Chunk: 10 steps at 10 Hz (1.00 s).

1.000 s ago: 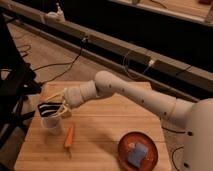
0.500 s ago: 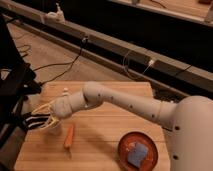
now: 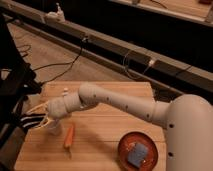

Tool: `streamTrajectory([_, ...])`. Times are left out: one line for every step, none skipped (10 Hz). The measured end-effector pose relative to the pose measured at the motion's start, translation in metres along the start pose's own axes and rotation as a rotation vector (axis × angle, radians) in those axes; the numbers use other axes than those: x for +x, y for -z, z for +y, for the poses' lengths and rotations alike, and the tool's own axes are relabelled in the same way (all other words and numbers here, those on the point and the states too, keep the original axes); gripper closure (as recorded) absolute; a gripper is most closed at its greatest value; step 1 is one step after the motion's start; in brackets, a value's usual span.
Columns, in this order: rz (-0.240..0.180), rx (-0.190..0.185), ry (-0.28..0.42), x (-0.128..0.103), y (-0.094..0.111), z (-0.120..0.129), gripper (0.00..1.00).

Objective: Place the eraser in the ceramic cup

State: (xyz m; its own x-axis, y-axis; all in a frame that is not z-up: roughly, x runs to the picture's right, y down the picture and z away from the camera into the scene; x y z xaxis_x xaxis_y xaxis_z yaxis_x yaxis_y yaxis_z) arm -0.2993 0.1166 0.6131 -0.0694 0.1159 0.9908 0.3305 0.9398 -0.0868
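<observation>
camera view: a white arm (image 3: 125, 102) reaches from the big rounded body at 4 o'clock across the wooden desk (image 3: 105, 142) toward its 9 o'clock edge. the pincer (image 3: 40, 116) sits at the end of that arm, just over the desk's left side, with its two pale fingers (image 3: 36, 108) spread apart in a fork that points to 9 o'clock. the white cup (image 3: 53, 128) stands right under the wrist, at 5 o'clock from the fingertips, mostly covered by the arm so only its lower wall shows. the eraser cannot be made out; whether it is in the cup or between the fingers is not clear. an orange carrot (image 3: 69, 136) lies on the desk just beside the cup at its 3 o'clock. an orange-red plate (image 3: 125, 150) rests near the desk's 5 o'clock corner with a blue-grey pad (image 3: 138, 154) lying on it. a small white bottle (image 3: 65, 91) stands near the desk's far edge, at 12 o'clock from the cup
</observation>
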Motion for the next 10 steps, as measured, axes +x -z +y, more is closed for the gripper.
streamTrajectory([0.002, 0.010, -0.003, 0.002, 0.002, -0.001, 1.00])
streamTrajectory([0.004, 0.018, -0.007, 0.004, 0.003, -0.001, 0.99])
streamTrajectory([0.005, 0.028, -0.013, 0.006, 0.005, -0.002, 0.94])
streamTrajectory([0.009, 0.041, -0.020, 0.009, 0.007, -0.004, 0.83])
streamTrajectory([0.015, 0.053, -0.025, 0.013, 0.010, -0.006, 0.74])
streamTrajectory([0.021, 0.069, -0.034, 0.017, 0.014, -0.008, 0.65])
streamTrajectory([0.026, 0.083, -0.044, 0.020, 0.017, -0.009, 0.56])
streamTrajectory([0.031, 0.098, -0.058, 0.025, 0.021, -0.009, 0.44])
streamTrajectory([0.032, 0.104, -0.068, 0.027, 0.022, -0.007, 0.37])
streamTrajectory([0.032, 0.110, -0.083, 0.031, 0.024, -0.004, 0.31])
